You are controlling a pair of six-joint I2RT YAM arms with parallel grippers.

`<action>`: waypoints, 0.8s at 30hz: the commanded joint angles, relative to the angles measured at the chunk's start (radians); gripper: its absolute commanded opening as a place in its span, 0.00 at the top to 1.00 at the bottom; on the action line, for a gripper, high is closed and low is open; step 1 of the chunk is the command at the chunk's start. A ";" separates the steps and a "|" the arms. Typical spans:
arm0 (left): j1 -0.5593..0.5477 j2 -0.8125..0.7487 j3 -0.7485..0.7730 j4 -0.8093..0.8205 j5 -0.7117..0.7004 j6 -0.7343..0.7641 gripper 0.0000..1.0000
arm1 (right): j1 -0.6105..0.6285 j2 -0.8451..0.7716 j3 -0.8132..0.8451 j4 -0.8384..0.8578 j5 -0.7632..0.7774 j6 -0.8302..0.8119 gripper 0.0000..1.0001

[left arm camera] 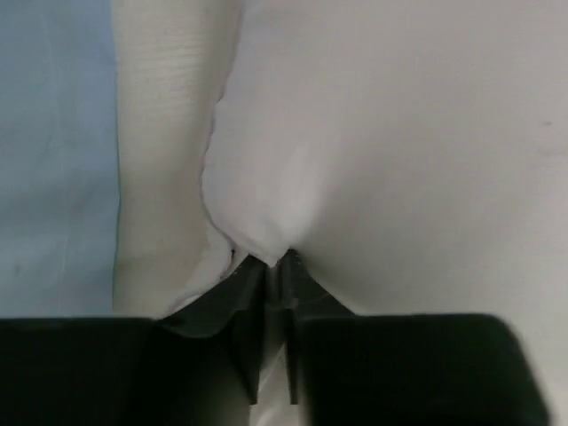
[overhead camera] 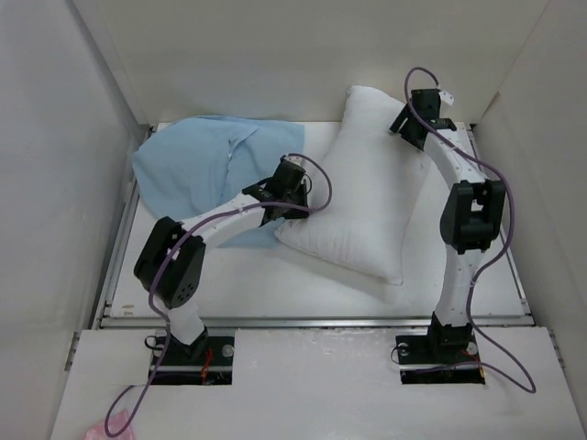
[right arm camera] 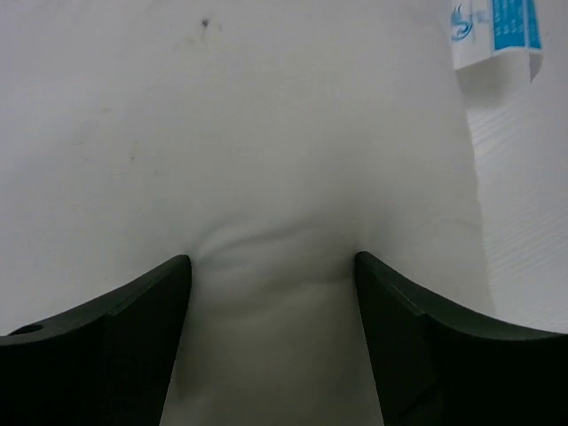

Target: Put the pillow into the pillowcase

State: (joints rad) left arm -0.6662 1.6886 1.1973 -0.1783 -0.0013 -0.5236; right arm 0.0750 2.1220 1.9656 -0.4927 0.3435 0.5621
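**A:** Where is the pillow [overhead camera: 367, 197]?

**B:** On the white table [overhead camera: 303, 284], slanting from the far right corner toward the near middle. The pillowcase [overhead camera: 188, 170] lies crumpled at the far left, just beside the pillow's left edge

**A:** And the arms?

**B:** The left arm [overhead camera: 215, 229] lies low, reaching right and away over the near edge of the pillowcase to the pillow's left side. The right arm [overhead camera: 463, 211] stands up and arches away to the pillow's far corner

**A:** The grippers?

**B:** The left gripper [left arm camera: 271, 262] is closed tight, pinching a small fold of the pillow's white cloth. The right gripper [right arm camera: 271, 266] has its fingers spread wide and pressed into the pillow, with a bulge of cloth between them. A small blue-printed tag [right arm camera: 495, 31] sits just to the right of it
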 commanded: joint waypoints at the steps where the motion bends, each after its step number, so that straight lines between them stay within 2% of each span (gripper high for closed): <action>1: -0.013 0.117 0.105 0.001 0.023 0.019 1.00 | 0.011 0.013 -0.023 -0.014 -0.126 -0.022 0.25; 2: -0.013 0.138 0.132 0.000 0.009 0.019 1.00 | 0.011 0.013 -0.048 -0.004 -0.135 -0.022 0.51; 4: 0.013 0.178 0.206 0.000 0.009 0.037 1.00 | 0.011 -0.023 -0.159 0.026 -0.118 -0.022 0.73; 5: 0.023 0.187 0.232 0.000 0.009 0.048 1.00 | 0.011 -0.093 -0.206 0.040 -0.101 -0.010 0.83; 7: 0.042 0.213 0.290 0.000 0.009 0.068 1.00 | 0.011 -0.190 -0.361 0.040 -0.034 0.016 0.85; 8: 0.051 0.226 0.356 -0.009 0.009 0.094 1.00 | 0.011 -0.300 -0.416 0.040 -0.022 0.037 0.85; 10: 0.063 0.259 0.439 -0.019 -0.002 0.118 1.00 | 0.011 -0.416 -0.522 0.019 -0.021 0.079 0.85; 11: 0.074 0.307 0.538 -0.036 -0.002 0.132 1.00 | 0.026 -0.471 -0.607 0.005 -0.021 0.090 0.84; 12: 0.085 0.337 0.595 -0.052 -0.002 0.142 1.00 | 0.035 -0.572 -0.637 -0.035 -0.021 0.113 0.80; 14: 0.095 0.441 0.726 -0.093 0.017 0.172 1.00 | 0.081 -0.661 -0.698 -0.075 0.026 0.124 0.76; 15: 0.106 0.476 0.858 -0.139 0.017 0.172 1.00 | 0.095 -0.742 -0.712 -0.086 0.026 0.124 0.73; 18: 0.118 0.549 1.057 -0.234 0.027 0.183 1.00 | 0.144 -0.857 -0.772 -0.005 0.043 -0.008 0.23; 19: 0.128 0.549 1.058 -0.234 0.027 0.183 0.92 | 0.144 -0.872 -0.772 0.018 0.043 -0.063 0.14; 20: 0.128 0.524 1.035 -0.224 0.027 0.183 0.73 | 0.144 -0.881 -0.772 0.034 0.043 -0.102 0.09; 21: 0.128 0.461 1.000 -0.208 0.015 0.194 0.66 | 0.154 -0.881 -0.772 0.048 0.005 -0.129 0.03; 23: 0.139 0.384 0.853 -0.153 -0.032 0.194 0.45 | 0.173 -0.890 -0.761 0.091 -0.047 -0.232 0.00; 24: 0.139 0.346 0.805 -0.141 -0.052 0.194 0.23 | 0.196 -0.890 -0.748 0.111 -0.076 -0.254 0.00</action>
State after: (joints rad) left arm -0.5243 2.2024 2.0830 -0.3511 -0.0132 -0.3386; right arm 0.2462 1.2263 1.2015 -0.4812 0.3515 0.4549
